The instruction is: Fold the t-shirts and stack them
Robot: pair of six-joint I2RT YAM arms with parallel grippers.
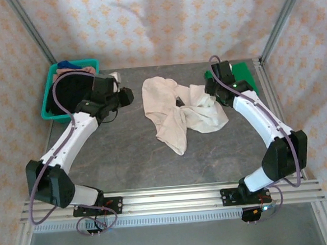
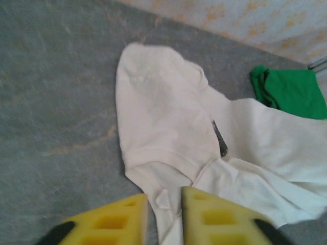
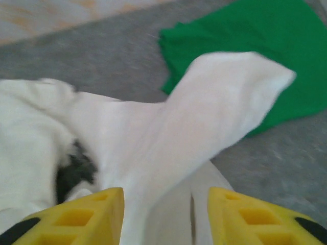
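The right gripper (image 3: 166, 190) has its yellow fingers (image 3: 87, 214) on both sides of a thick bunch of the cream t-shirt (image 3: 153, 138). It is opening, not squeezing that cloth. A floppy bit of the shirt sticks up and out past the fingers, over the green t-shirt (image 3: 245, 35). A small black print (image 3: 74, 171) peeks out on the left.

The left gripper (image 2: 164, 194) has its two fingers close together, with just a thin gap. Some cream cloth shows in the gap, but I cannot tell if the fingers pinch it.

From the top view, the cream t-shirt (image 1: 168, 108) lies crumpled in the middle of the gray table (image 1: 115, 154), between the two grippers. The green t-shirt (image 1: 243, 72) lies flat at the far right corner, behind the right arm. A teal basket (image 1: 49, 99) sits at the far left corner, near the left arm.
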